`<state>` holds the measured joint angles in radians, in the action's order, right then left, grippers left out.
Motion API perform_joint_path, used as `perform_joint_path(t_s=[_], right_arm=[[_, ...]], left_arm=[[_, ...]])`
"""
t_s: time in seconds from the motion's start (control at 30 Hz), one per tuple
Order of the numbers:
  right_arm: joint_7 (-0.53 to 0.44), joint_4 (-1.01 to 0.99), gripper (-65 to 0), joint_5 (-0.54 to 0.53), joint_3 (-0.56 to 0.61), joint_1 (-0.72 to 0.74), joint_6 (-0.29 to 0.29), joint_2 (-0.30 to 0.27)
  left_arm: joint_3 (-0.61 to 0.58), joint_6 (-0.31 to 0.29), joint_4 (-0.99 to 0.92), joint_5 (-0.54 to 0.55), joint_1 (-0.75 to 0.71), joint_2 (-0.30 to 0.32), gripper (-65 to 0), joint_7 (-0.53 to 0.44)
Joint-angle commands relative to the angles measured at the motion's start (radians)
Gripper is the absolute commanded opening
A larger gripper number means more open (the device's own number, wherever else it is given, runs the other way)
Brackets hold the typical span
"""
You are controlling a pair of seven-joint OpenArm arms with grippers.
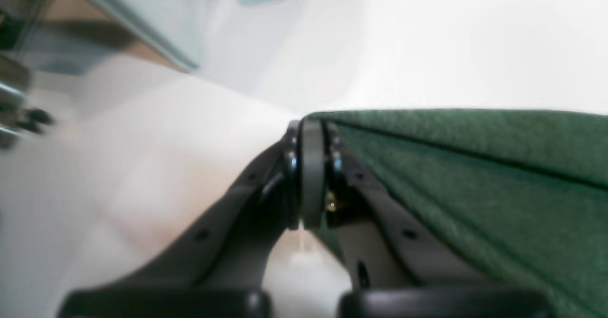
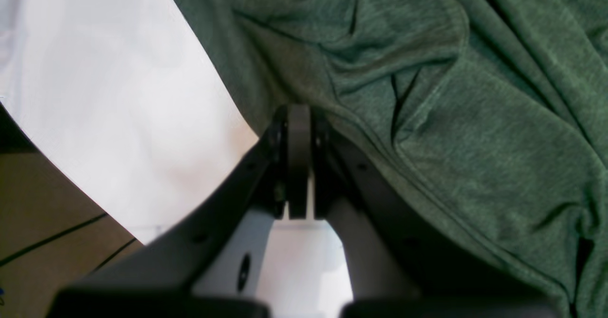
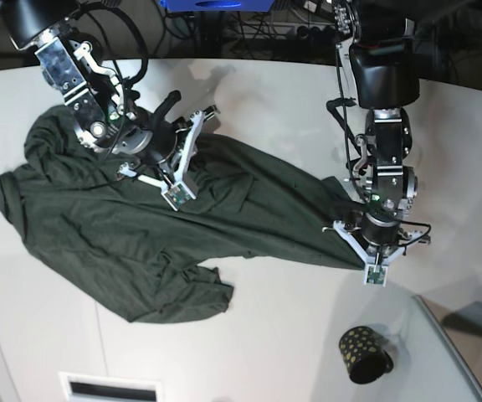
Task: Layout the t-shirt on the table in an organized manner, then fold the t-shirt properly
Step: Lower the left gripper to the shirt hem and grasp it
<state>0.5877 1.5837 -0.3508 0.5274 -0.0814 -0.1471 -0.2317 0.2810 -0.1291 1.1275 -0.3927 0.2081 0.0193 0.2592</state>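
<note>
Both grippers pinch the t-shirt (image 3: pixel 166 226); we should draw its edges apart evenly and low.
It sprawls crumpled across the left and centre of the table (image 3: pixel 266 335); our left gripper (image 3: pixel 350 211) is clamped on its right tip, our right gripper (image 3: pixel 212 126) is clamped on its upper edge.

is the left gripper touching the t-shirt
Touching. The left wrist view shows the left gripper with its fingers pressed together on the t-shirt edge, the fabric running out from the tips.
</note>
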Motion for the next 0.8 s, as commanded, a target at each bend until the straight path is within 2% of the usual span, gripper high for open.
perform_joint_path(t_s=[0.0, 0.4, 0.47, 0.6, 0.67, 0.73, 0.77], right_arm=[[-0.022, 0.019, -64.2, -0.006, -0.002, 0.013, -0.009, -0.001], [-0.019, 0.016, -63.2, -0.004, 0.072, 0.032, -0.004, -0.001], [-0.021, 0.013, -57.3, -0.004, 0.075, 0.039, -0.003, -0.001], [-0.022, 0.02, -40.5, 0.04, 0.07, 0.044, -0.003, -0.031], [-0.022, 0.02, -32.3, 0.132, 0.073, 0.038, -0.003, -0.028], [-0.022, 0.02, -27.0, 0.246, 0.078, 0.024, -0.003, -0.024], [-0.022, 0.02, -26.1, 0.296, 0.089, 0.016, -0.003, -0.016]], left_arm=[[0.002, 0.01, -0.002, -0.001, 0.023, 0.005, -65.0, -0.016], [-0.004, 0.012, 0.015, 0.001, 0.139, -0.037, -65.0, -0.016], [-0.004, 0.012, -0.031, 0.001, 0.175, -0.058, -65.0, -0.016], [-0.004, 0.012, -0.142, 0.001, 0.228, -0.068, -65.0, -0.019], [-0.004, 0.012, -0.189, 0.01, 0.25, -0.069, -65.0, -0.022], [-0.004, 0.012, -0.224, 0.01, 0.271, -0.069, -64.5, -0.022], [-0.004, 0.012, -0.237, 0.011, 0.279, -0.069, -58.3, -0.022]])
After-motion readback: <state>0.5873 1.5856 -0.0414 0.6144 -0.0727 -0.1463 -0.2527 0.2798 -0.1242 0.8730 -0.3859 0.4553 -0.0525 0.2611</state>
